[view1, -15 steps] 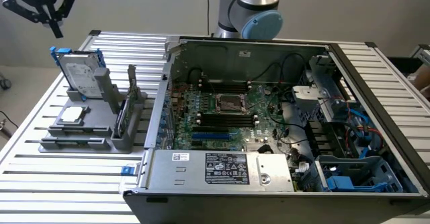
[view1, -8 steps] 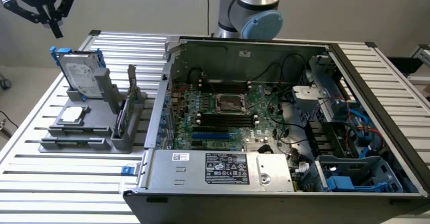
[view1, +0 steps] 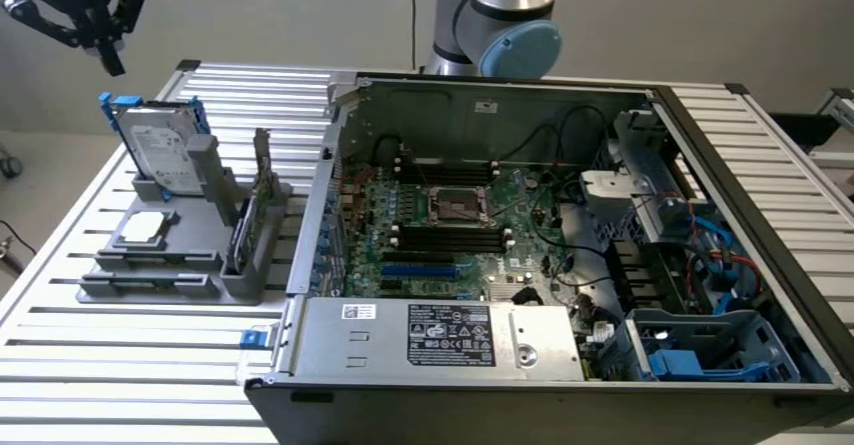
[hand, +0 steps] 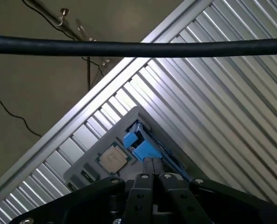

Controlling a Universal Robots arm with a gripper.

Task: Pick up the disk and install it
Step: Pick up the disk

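One open computer case (view1: 534,265) lies on its side on the slatted metal table (view1: 134,365). At its nearest edge is a grey power supply (view1: 441,335) with a white and black label. A drive bay (view1: 701,350) with blue plastic parts sits in the near corner toward the exterior view's right. Further in is the green motherboard (view1: 441,225) with its square processor socket (view1: 461,205) and black wiring around it. Just beside the case, toward the exterior view's left, a grey holder (view1: 174,270) stands on the table. At its near end a small square silver chip (view1: 140,227) lies flat, and a thin green circuit card (view1: 244,227) stands on edge in a slot alongside. At the holder's far end the disk (view1: 160,150) leans back in its blue carrier with the white label facing the camera, untouched and not yet in the case. Above and beyond it, well apart from it, the gripper (view1: 111,60) hangs in the air with its dark fingers pressed together and nothing between them. From the wrist view the same closed fingers (hand: 150,169) point down at the disk's blue carrier (hand: 142,145). The chip (hand: 112,158) is next to the carrier, and a black cable (hand: 138,46) crosses the scene. Farthest back, behind the case, stands the arm (view1: 501,25) with its pale blue joint cap.
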